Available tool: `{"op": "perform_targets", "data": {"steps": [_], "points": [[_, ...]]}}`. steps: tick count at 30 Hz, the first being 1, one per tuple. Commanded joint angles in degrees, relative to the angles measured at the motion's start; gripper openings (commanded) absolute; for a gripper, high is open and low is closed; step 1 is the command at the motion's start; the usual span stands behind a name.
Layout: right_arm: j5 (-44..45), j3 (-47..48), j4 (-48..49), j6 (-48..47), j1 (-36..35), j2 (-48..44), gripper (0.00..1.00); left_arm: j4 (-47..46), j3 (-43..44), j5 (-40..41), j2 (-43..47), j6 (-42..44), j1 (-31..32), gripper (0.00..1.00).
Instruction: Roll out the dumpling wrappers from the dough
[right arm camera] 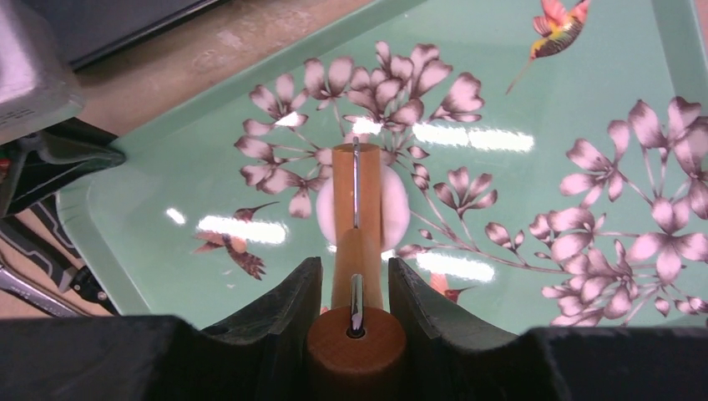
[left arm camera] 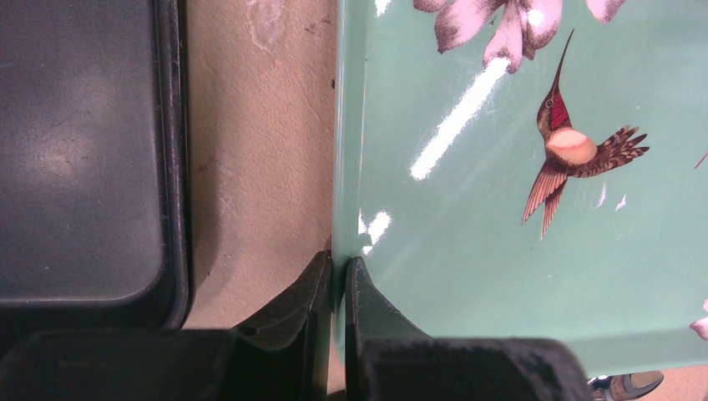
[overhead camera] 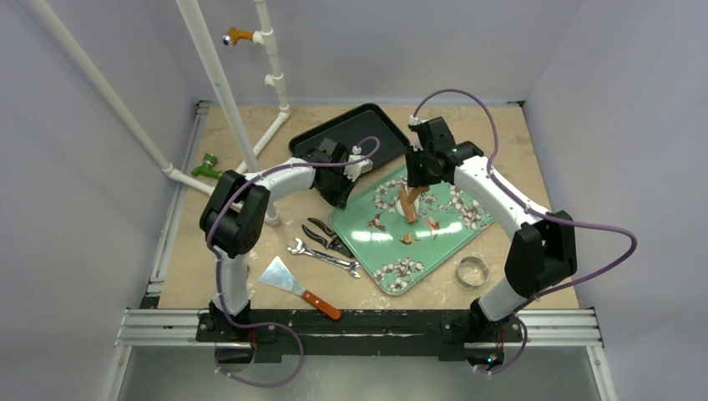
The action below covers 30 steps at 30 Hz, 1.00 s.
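A small wooden roller [right arm camera: 356,188] with a metal axle rests on a thin white dumpling wrapper [right arm camera: 396,209] in the middle of the green flowered tray [right arm camera: 167,184]. Only the wrapper's two side edges show past the roller. My right gripper [right arm camera: 355,263] is shut on the roller's round wooden handle [right arm camera: 356,338], one finger on each side. In the top view the roller [overhead camera: 408,205] stands tilted under the right gripper [overhead camera: 415,180]. My left gripper [left arm camera: 338,261] is shut on the left rim of the green tray [left arm camera: 467,251], pinching it at the back-left edge.
A black tray [overhead camera: 351,129] [left arm camera: 83,150] lies behind the green one and close to the left gripper. Pliers [overhead camera: 327,236], a wrench [overhead camera: 324,257] and a scraper [overhead camera: 294,286] lie front left. A metal ring cutter [overhead camera: 472,271] sits front right. White pipes [overhead camera: 219,92] rise at back left.
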State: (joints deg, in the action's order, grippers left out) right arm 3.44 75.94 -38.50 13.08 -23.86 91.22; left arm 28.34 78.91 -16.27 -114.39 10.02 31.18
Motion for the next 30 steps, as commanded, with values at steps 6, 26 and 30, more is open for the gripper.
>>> {"op": "perform_targets", "data": {"steps": [6, 26, 30], "points": [[4.71, -0.52, -4.59, -1.15, 3.11, -2.17, 0.00, -1.90, -1.48, 0.56, -0.53, 0.36, 0.71, 0.00], [2.90, 9.41, -9.41, -3.59, 3.73, -4.47, 0.00, -2.07, -1.55, 0.72, -0.53, 0.36, 0.64, 0.00], [-6.18, 8.06, -5.32, -4.33, 3.64, -5.65, 0.00, -2.10, -1.48, 0.78, -0.57, 0.35, 0.62, 0.00]]}}
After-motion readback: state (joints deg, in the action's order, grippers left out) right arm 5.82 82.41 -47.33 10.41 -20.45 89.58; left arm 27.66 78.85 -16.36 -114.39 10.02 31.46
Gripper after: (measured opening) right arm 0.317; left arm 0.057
